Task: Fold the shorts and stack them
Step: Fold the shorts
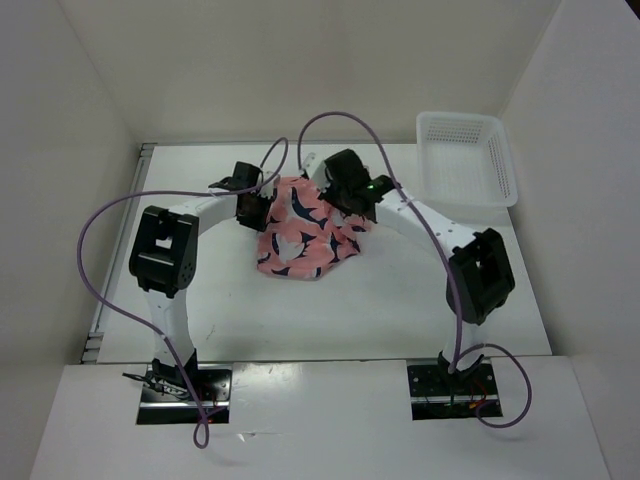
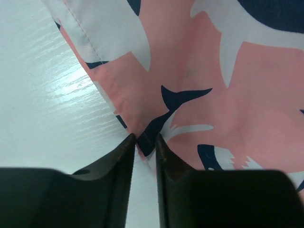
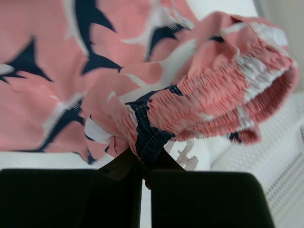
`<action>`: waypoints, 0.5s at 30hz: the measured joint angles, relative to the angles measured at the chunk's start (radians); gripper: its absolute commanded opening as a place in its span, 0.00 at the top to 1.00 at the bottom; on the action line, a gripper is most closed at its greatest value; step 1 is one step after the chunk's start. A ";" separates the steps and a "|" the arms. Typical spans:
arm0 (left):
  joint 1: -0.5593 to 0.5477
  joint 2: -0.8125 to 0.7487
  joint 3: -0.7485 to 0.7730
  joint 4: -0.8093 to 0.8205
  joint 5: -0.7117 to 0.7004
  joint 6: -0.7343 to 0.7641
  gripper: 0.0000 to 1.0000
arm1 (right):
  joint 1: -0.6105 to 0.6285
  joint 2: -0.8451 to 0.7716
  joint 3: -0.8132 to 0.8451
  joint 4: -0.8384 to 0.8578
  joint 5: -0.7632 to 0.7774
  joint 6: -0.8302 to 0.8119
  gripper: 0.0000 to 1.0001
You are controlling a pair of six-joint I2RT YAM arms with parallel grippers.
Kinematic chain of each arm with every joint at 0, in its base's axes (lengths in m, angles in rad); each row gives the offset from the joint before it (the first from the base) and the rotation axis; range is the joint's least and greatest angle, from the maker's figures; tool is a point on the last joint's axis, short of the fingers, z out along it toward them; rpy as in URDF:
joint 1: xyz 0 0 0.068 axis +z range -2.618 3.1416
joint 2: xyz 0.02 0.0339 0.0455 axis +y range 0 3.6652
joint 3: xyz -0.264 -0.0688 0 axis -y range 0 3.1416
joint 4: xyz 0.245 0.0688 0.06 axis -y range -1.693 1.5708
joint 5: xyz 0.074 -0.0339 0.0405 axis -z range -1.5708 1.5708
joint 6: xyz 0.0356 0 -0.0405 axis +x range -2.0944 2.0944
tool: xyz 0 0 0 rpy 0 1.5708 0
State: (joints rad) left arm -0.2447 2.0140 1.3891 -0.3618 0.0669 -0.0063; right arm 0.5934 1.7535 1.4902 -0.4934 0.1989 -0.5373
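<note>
Sitting around the middle of the white table, the shorts are all bunched up between the two arms. Pretty sure the left tool is pinched onto a hem edge, and the right tool is clamped on the elastic waistband.

COUNT | shorts: 1 pair | white mesh basket: 1 | arms: 2 (left arm, right arm) | grippers: 2 (left gripper, right gripper) | purple cables: 2 (left cable, right cable) | table: 1
</note>
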 measured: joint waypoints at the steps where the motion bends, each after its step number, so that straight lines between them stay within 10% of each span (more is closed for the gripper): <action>1: 0.001 0.000 -0.002 0.006 0.003 -0.001 0.76 | 0.024 0.024 0.012 0.000 -0.003 -0.002 1.00; 11: 0.044 0.000 -0.011 0.021 0.112 -0.002 0.77 | 0.167 0.287 0.271 0.003 -0.063 0.038 1.00; 15: 0.069 -0.004 -0.021 0.025 0.141 -0.005 0.71 | 0.177 0.336 0.323 0.001 -0.098 0.058 0.75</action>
State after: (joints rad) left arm -0.1753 2.0098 1.3685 -0.3370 0.2081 -0.0113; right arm 0.7700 2.0895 1.8137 -0.4927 0.1009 -0.4797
